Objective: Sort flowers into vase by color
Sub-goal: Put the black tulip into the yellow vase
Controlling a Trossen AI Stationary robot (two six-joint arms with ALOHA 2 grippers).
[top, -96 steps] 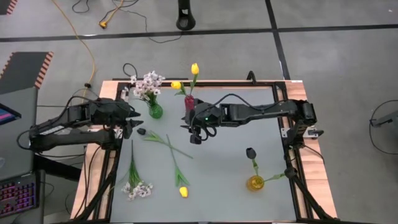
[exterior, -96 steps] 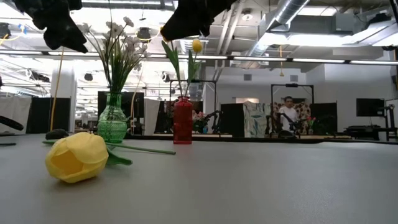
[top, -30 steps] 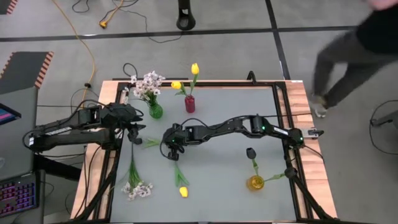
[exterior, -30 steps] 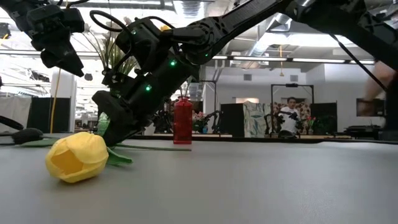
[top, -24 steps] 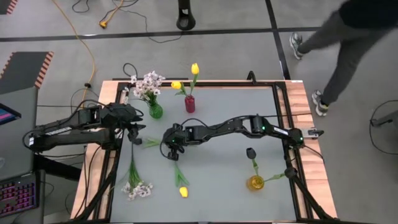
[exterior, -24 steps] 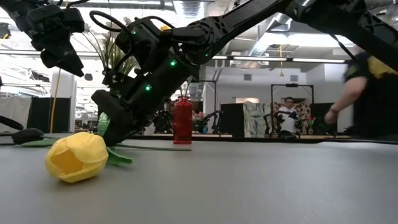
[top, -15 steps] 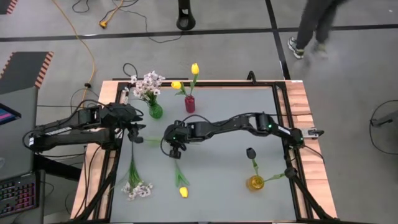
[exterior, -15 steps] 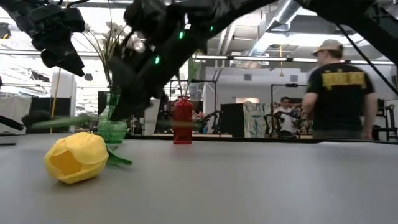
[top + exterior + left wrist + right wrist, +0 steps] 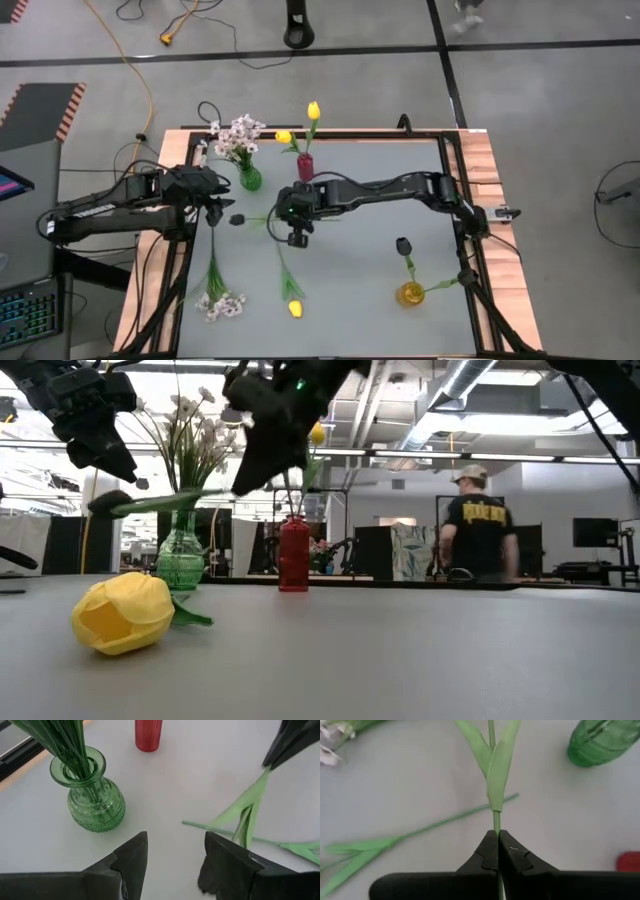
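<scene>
Pinching the dark tulip's stem (image 9: 496, 820) between closed jaws, right gripper (image 9: 498, 851) holds it above the table

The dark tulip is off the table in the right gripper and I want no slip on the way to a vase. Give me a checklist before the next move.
1. Right gripper shut on the dark tulip stem: ok.
2. Tulip lifted off the table: ok, low view shows it in the air.
3. Yellow vase with the other dark tulip upright: ok.
4. Left gripper open, waiting near the green vase: ok.
5. Grip firm enough for the carry: cannot tell.
</scene>
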